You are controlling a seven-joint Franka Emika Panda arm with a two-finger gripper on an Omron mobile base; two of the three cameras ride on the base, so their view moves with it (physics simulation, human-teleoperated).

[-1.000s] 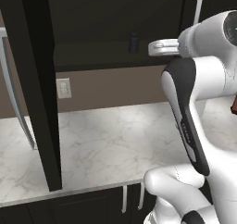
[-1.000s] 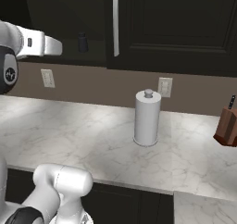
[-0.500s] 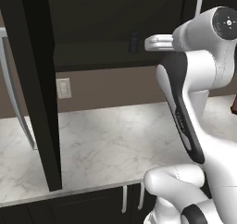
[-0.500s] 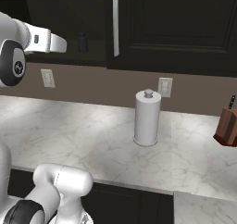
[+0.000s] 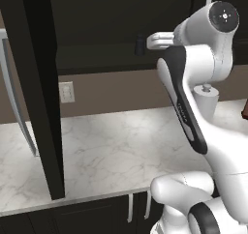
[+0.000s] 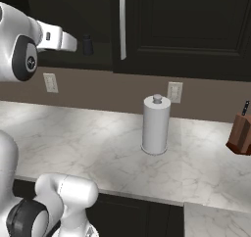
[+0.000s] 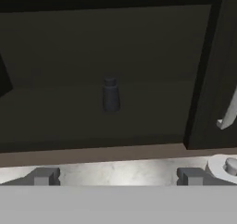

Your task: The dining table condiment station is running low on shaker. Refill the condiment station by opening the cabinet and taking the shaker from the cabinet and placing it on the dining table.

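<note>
Cabinet [image 7: 69, 56]: matte black, door swung open, interior dim.
Shaker [image 7: 110, 95]: small dark cylinder with narrower cap, upright on the cabinet shelf; details lost in shadow.
Pincer [image 7: 115, 176]: released, tips wide apart, empty.
Counter [image 6: 98, 143]: veined marble, carrying a white roll holder [image 6: 156, 125]; a brown knife block [image 6: 240, 133] cut off at its right edge.

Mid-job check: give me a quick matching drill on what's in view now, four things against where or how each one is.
Things:
1. shaker
2. paper towel roll
3. knife block
4. claw

Places or states:
A. at the right edge of the counter
B. open, pointed into the cabinet
C. upright mid-counter, below a wall outlet
D. on the shelf inside the open cabinet

Pairs: 1-D, 2-C, 3-A, 4-B
</note>
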